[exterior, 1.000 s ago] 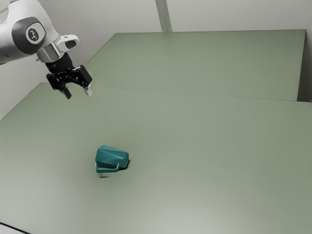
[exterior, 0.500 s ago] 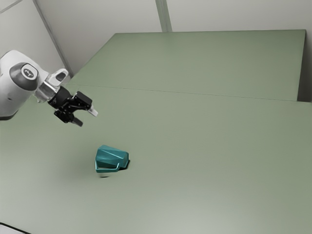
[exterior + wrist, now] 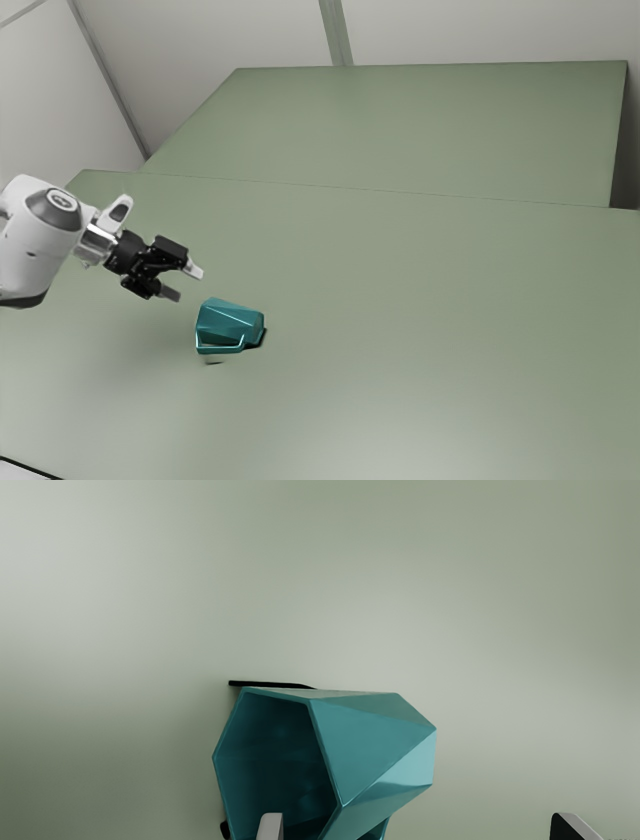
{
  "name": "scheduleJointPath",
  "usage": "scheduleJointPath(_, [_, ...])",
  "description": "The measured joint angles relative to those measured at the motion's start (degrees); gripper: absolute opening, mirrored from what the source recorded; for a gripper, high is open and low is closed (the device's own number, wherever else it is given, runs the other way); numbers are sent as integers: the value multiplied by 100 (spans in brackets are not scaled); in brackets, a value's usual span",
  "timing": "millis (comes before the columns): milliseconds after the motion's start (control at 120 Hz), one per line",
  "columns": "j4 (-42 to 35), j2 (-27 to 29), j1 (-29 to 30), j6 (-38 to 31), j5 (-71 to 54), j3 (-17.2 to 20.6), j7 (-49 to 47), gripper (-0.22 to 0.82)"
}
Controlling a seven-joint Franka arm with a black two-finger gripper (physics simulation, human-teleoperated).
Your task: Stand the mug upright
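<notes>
From my station I have the teal, faceted mug (image 3: 230, 325) lying on its side on the broad, pale green worktop (image 3: 420, 300). In the exterior view its mouth end is toward the exterior view's left, its base toward the exterior view's right, and its angular handle (image 3: 222, 349) runs along the side facing the camera. My black two-finger gripper (image 3: 184, 283) is near the mug's mouth end, tilted downward, with a gap between its tips and the mug in that view. The fingers (image 3: 270, 827) stand wide apart with nothing held between them. Through the wrist view I look partly into the mug's dark, many-sided mouth; one light grey fingertip overlaps that opening, while the other is well out past the base end. How high the tips are over the worktop I cannot tell. The white and grey arm (image 3: 35, 240) reaches in from the exterior view's left, and pale walls (image 3: 200, 60) rise behind the worktop.
</notes>
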State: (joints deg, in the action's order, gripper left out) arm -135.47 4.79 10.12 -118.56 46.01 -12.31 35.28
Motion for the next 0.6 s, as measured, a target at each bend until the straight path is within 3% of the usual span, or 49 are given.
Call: scheduleJointPath(600, [-351, -701, 327, -69, 1668, -1, 1787, 58])
